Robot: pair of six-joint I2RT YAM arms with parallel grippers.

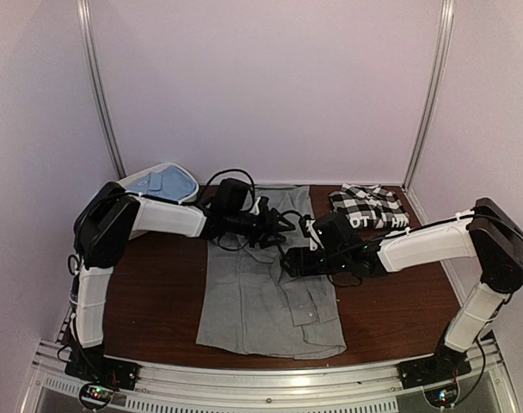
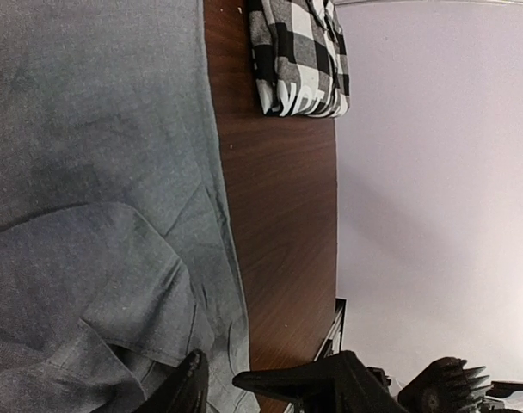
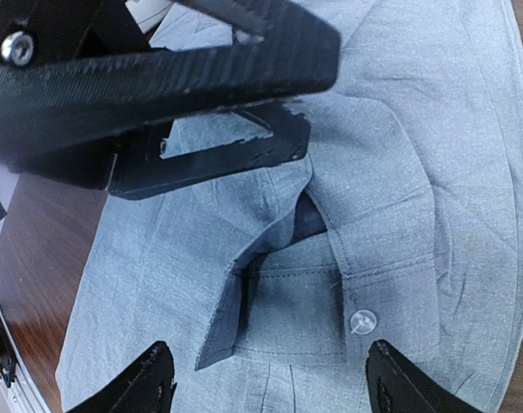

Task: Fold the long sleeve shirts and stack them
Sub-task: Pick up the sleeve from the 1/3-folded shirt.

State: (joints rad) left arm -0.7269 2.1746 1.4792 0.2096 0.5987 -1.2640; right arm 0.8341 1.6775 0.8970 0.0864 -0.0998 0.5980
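Note:
A plain grey shirt [image 1: 261,301] lies spread flat across the middle of the table, with a sleeve folded over its front. My left gripper [image 1: 283,225] hovers open above its far end; in the left wrist view the gripper [image 2: 220,379] holds nothing over the grey cloth [image 2: 89,172]. My right gripper [image 1: 293,258] stands wide open just over a buttoned cuff [image 3: 362,323] of the grey shirt [image 3: 399,129], its fingertips [image 3: 150,379] clear of the cloth. A folded black-and-white checked shirt [image 1: 369,208] rests at the back right. A light blue shirt [image 1: 154,183] lies in the tub.
The white tub [image 1: 186,179] sits at the back left corner. Pale walls close in the brown table [image 1: 150,292] on three sides, and a metal rail [image 1: 270,379] runs along its front edge. The checked shirt [image 2: 300,60] lies near the back wall.

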